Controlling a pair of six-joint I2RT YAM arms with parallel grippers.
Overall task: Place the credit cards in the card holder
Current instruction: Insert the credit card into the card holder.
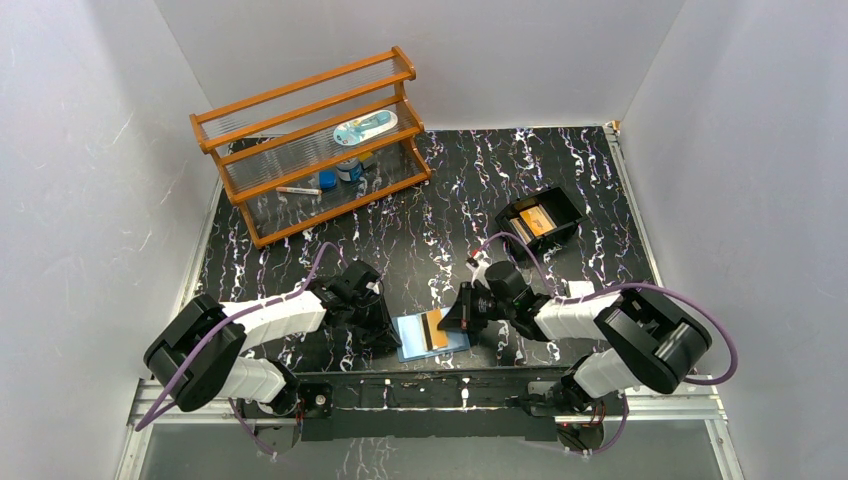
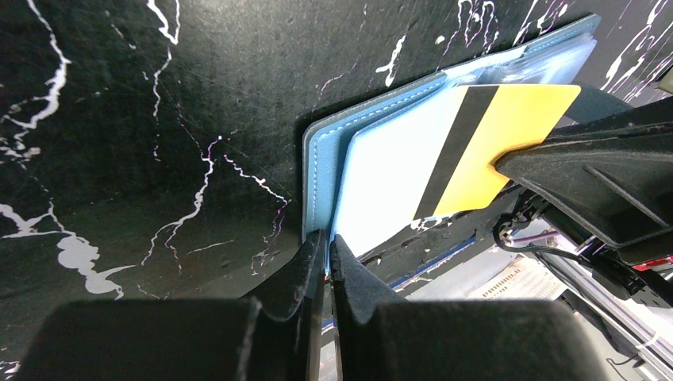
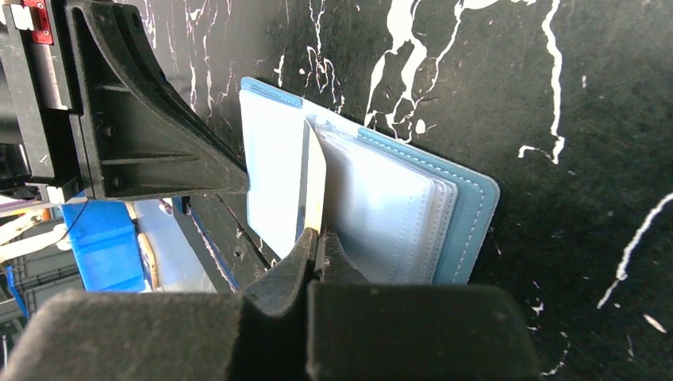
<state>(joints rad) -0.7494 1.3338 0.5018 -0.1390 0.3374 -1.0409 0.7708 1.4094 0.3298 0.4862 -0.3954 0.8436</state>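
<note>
Where the marbled black table (image 1: 450, 200) meets its near edge, the card holder (image 1: 412, 343) is laid open, its stitched teal-blue cover flat and its clear sleeves fanned. Its left edge is pinched between the clenched fingers of the left gripper (image 2: 327, 242). A thin, glossy orange-gold credit card (image 2: 516, 135) with a black stripe is clamped by the right gripper (image 3: 317, 238) over the pale-blue inner leaf. More cards (image 1: 537, 220) are seen in the black rectangular tray (image 1: 572, 207), far right.
</note>
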